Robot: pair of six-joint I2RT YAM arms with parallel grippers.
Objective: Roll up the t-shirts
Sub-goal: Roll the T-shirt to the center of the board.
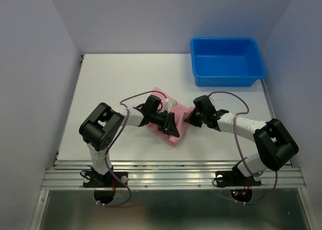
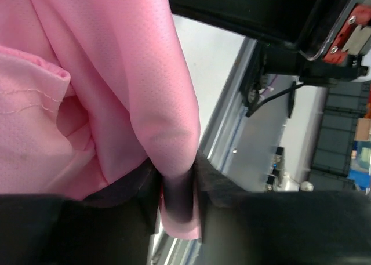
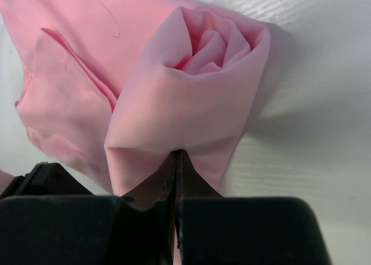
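Left gripper point(image 2: 178, 198), right gripper point(image 3: 175, 166) pinched pink t-shirt point(image 3: 174, 102); we feared roll beyond right tips unwinding if fabric slipped.

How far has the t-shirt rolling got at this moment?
Done: the t-shirt is partly rolled up, and its rolled end shows a spiral. In hand: the right gripper is shut on its fabric, and the left gripper is partly open around it. Left: a flat flap beside the roll is not wound in, so the roll looks unfinished.
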